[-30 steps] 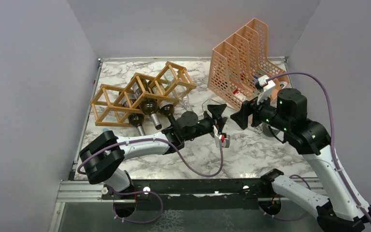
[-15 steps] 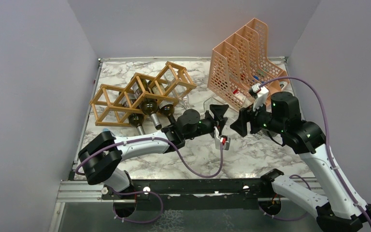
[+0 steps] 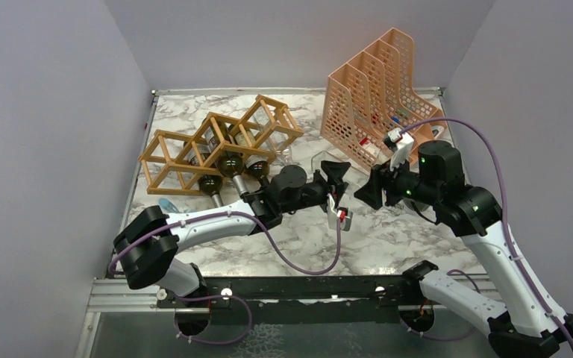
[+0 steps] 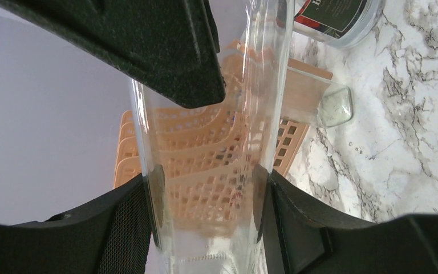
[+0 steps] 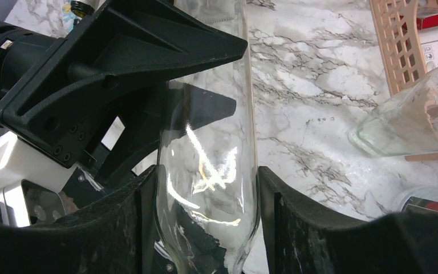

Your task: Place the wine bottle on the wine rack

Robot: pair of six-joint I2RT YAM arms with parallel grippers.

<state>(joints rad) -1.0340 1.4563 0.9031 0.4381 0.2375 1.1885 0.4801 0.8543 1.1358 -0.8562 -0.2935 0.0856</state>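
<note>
**Currently: both tools clamped on one clear bottle, rack not yet reached**

Okay, the wine bottle [image 4: 211,188] is clear glass. It is held up off the surface [image 3: 388,239], to the right of the wine rack [image 3: 216,145] and apart from it.

- **Left tool:** The left tool [image 4: 208,228] is closed on the bottle, with its pads against the glass on both sides.
- **Right tool:** The right tool [image 5: 205,228] is closed on the same bottle a little further along, and the two tools face each other almost nose to nose.
- **Why two grips:** This reads as a handover. The left arm sits on the rack's side, but it is handing the bottle over to the right arm. I cannot tell which tool carries the weight.
- **Rack:** Three dark bottles [image 3: 227,168] already lie in its cells, with their necks poking out of the rack's front toward the arms. That is probably how this bottle should end up too. The cells at the rack's left end look free.
- **Other things:** A peach file holder [image 3: 377,97] stands well to the right of the rack. A second clear bottle [image 5: 410,125] lies against it, further from the rack than the held one. Neither is part of the job.

**Next, as I judge it:** the left tool should let go, then the right should swing toward the rack and line the bottle up with an open cell.

**Risks:** The glass is slick. If either arm moves while both tools are clamped, the bottle could twist or slip. The rack is made of thin sticks, so a nudge could shift it or disturb the bottles stored in it.
</note>
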